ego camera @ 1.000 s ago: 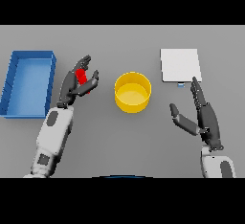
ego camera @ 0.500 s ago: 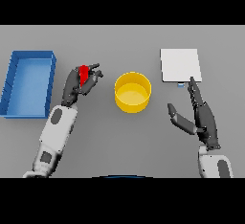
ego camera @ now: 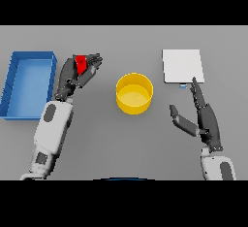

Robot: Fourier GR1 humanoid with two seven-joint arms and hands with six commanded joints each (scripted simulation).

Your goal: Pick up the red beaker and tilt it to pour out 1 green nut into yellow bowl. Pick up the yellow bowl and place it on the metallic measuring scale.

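Observation:
My left hand is curled round the red beaker, which shows as a small red patch between the dark fingers, held left of the yellow bowl. The bowl stands on the table's middle; no nut can be made out in it. The metallic measuring scale, a pale square plate, lies at the back right. My right hand hovers with straight fingers to the right of the bowl and just in front of the scale, holding nothing.
A blue open-topped bin sits at the far left of the grey table, close beside my left forearm.
My left hand has lifted the red beaker farther from me. The right hand has barely moved.

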